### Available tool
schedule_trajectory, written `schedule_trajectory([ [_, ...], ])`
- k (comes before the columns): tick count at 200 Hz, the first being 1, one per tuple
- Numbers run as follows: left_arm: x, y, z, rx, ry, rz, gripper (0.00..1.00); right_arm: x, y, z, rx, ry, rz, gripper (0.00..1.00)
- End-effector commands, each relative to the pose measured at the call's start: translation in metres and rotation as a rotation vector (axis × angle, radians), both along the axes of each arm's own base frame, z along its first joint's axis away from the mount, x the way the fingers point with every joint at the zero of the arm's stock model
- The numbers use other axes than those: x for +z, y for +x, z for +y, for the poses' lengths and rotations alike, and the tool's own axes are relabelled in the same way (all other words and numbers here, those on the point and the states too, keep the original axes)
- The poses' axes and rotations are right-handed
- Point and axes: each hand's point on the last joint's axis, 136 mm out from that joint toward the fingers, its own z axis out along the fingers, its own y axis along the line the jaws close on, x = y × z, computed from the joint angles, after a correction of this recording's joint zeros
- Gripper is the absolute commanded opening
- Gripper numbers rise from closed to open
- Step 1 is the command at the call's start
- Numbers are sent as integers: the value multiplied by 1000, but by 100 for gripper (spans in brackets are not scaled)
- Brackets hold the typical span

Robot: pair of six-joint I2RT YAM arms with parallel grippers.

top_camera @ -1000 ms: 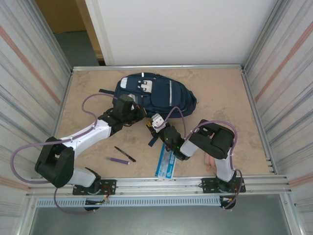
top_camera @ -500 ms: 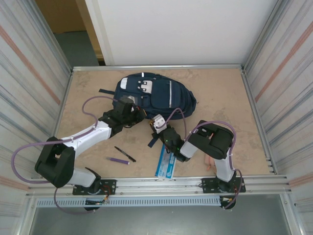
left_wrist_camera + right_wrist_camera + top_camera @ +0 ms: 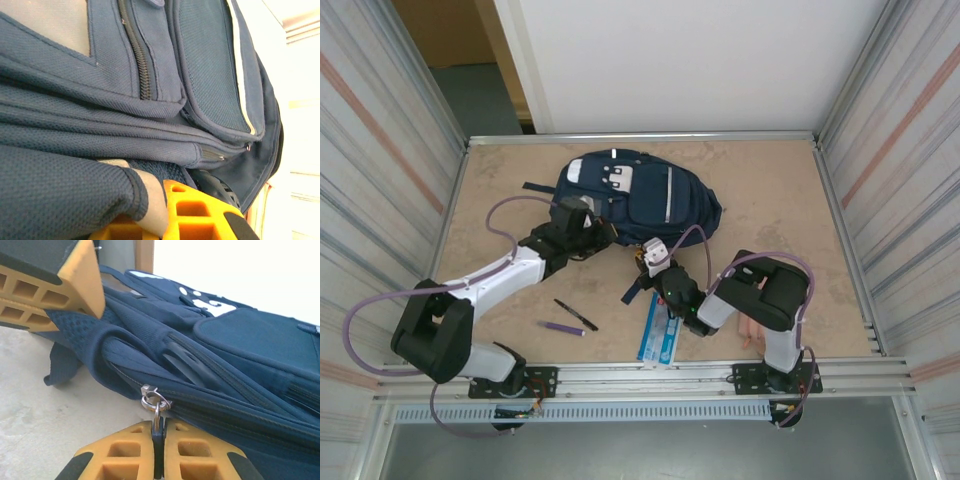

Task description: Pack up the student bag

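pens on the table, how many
2. A black pen lies left of the blue booklet; a purple pen lies close beside it, on its near side. Others may be hidden.

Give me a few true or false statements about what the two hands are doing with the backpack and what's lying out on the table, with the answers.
1. The right hand is shut on the zipper pull of the student bag. True.
2. The left hand hangs open, clear of the bag. False: it is shut on a fold of the bag's fabric.
3. A black pen and a purple pen lie on the table outside the bag. True.
4. The blue-and-white booklet is already inside the bag. False: it lies on the table near the front edge.
5. The bag stands upright. False: it lies flat on the table.
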Motion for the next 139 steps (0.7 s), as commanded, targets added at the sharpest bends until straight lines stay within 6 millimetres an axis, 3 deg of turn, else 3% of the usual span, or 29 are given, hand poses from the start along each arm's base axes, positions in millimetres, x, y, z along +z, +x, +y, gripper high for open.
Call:
schedule_trajectory([
  [1,11,29,23,60,18,-96,0,7,6,-24,-85,37,50,0],
  [46,8,62,46,22,30,-73,0,-10,17,-55,-154,65,186,0],
  [89,-8,107,91,80,31,-2,0,-16,15,-54,-122,56,240,0],
  [110,-10,134,92,39,-9,21,0,-18,16,-48,-105,58,243,0],
  [139,-17,172,73,-150,-18,77,1,-6,14,-33,-60,83,247,0],
])
